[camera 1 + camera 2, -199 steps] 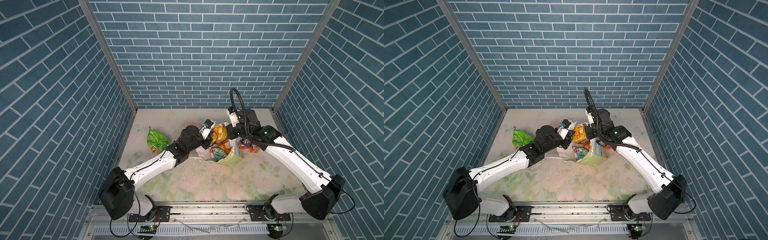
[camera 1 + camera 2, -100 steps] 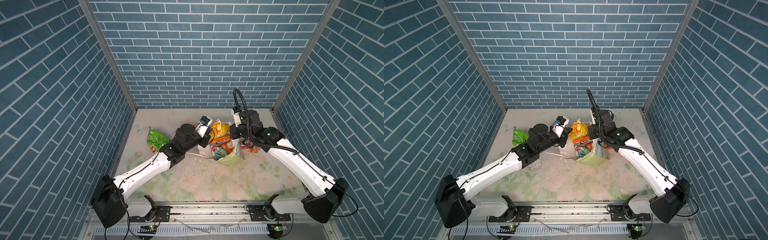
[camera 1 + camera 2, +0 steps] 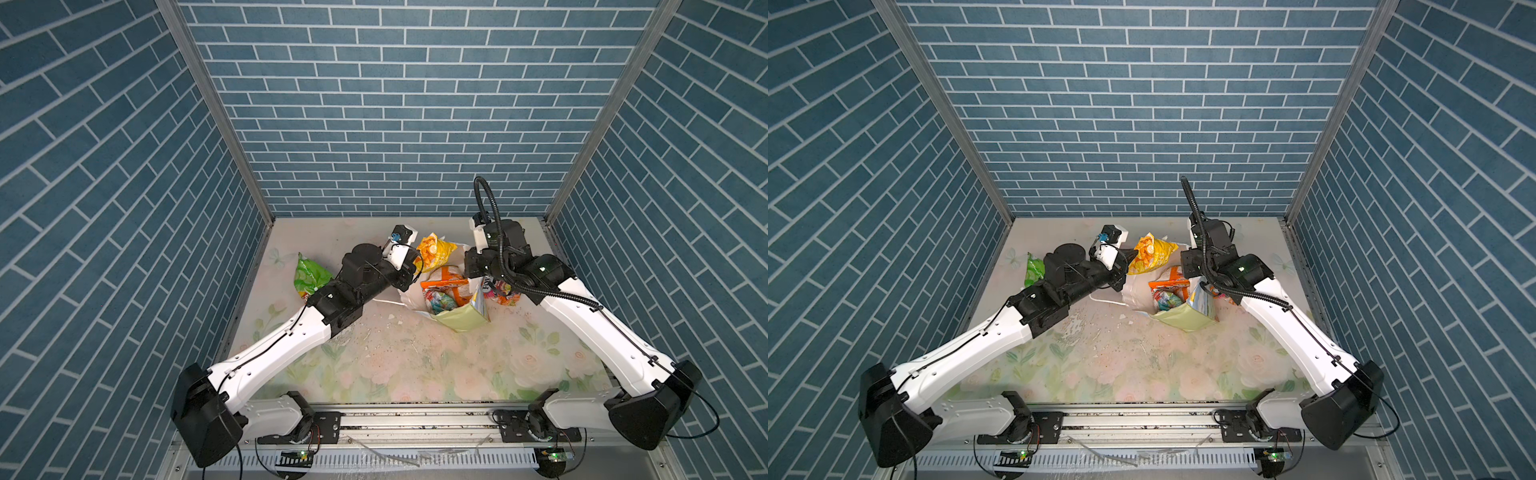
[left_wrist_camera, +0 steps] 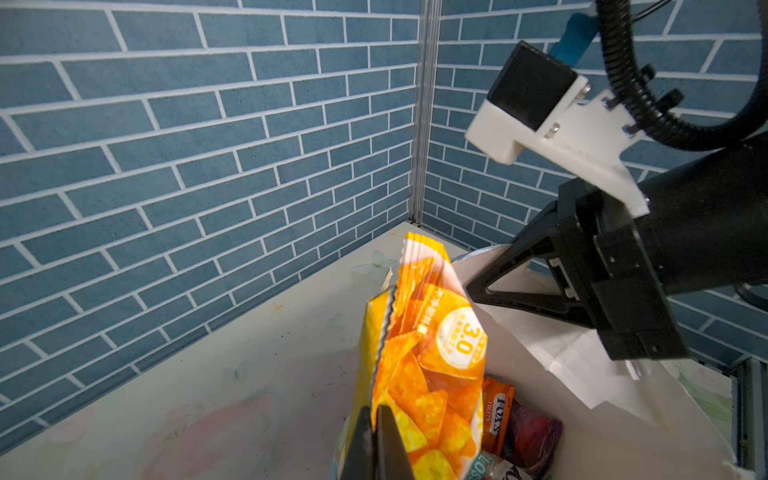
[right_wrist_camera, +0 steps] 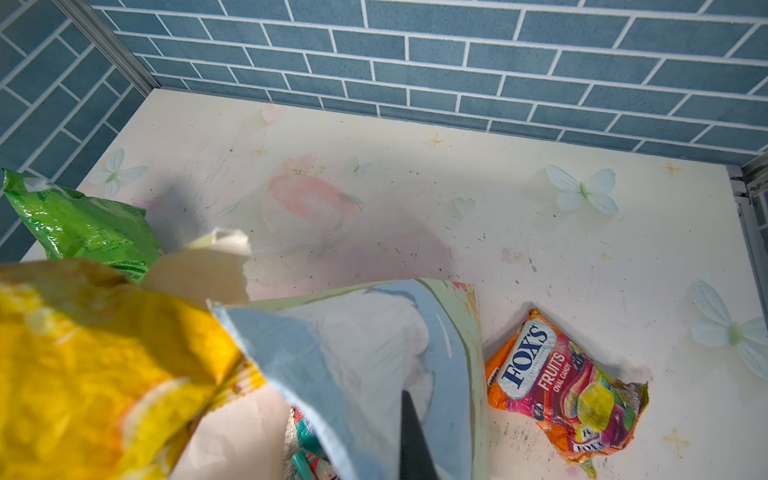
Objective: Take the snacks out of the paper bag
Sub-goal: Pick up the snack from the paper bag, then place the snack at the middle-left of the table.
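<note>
In both top views the floral-printed bench (image 3: 415, 365) fills the floor between the blue brick walls (image 3: 395, 104). The tall pale-green paper gift bag (image 3: 461, 318) stands on it near the middle, between the two arms, with its mouth upward and its rim torn.

The right tool (image 4: 471, 291) is closed on the bag's white rim and pinches the paper. In the right wrist view one black finger (image 5: 411, 436) shows in front of the blue printed panel. The left tool (image 4: 376, 419) is clamped on the serrated edge of the yellow crinkly foil chip bag (image 4: 428, 361). It holds that bag raised over the rim on the left arm's side; whether the lower end is clear of the opening cannot be told.

The green foil chip bag (image 3: 309, 276) lies on the bench beside the left arm, well apart from the paper bag. The orange-and-pink "FOX'S" fruit candy pack (image 5: 565, 386) lies on the bench just beside the bag, under the right arm.

Inside the mouth sit a small orange "FOX'S" packet (image 4: 496, 411), a purple packet (image 4: 532, 432) next to it, and a teal packet (image 3: 440, 301) lower down.
</note>
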You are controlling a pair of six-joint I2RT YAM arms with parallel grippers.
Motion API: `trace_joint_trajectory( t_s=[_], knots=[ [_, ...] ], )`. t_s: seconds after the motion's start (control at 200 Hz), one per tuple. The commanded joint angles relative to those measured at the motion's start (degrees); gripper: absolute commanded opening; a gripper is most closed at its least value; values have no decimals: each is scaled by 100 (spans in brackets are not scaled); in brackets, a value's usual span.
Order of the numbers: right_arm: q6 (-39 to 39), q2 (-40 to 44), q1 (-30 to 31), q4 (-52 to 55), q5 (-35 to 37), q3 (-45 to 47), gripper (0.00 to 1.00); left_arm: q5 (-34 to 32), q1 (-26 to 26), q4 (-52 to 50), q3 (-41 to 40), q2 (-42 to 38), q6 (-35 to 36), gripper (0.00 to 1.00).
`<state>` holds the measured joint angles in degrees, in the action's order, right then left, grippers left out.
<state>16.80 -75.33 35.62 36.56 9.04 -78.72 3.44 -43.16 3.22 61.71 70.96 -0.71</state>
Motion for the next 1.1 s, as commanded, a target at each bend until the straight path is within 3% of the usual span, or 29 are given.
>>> trace_joint_trajectory(
  t_s=[0.0, 0.46, 0.68, 0.845, 1.095],
  knots=[
    [265, 236, -70, -225, -51, -1, 0, -187, 0, -296, 235, -115, -174, 0],
    [682, 220, -283, -260, -487, 157, 0, -715, 0, -1149, 698, -89, -902, 0],
    [755, -78, -349, -254, -765, -17, 0, -1278, 5, -1218, 752, -413, -1125, 0],
    [722, -427, -430, -200, -858, -433, 0, -1821, 47, -1889, 1428, -379, -1063, 0],
    [717, -843, -492, -452, -958, -712, 0, -2173, 570, -2608, 1717, -710, -1324, 0]
  ],
)
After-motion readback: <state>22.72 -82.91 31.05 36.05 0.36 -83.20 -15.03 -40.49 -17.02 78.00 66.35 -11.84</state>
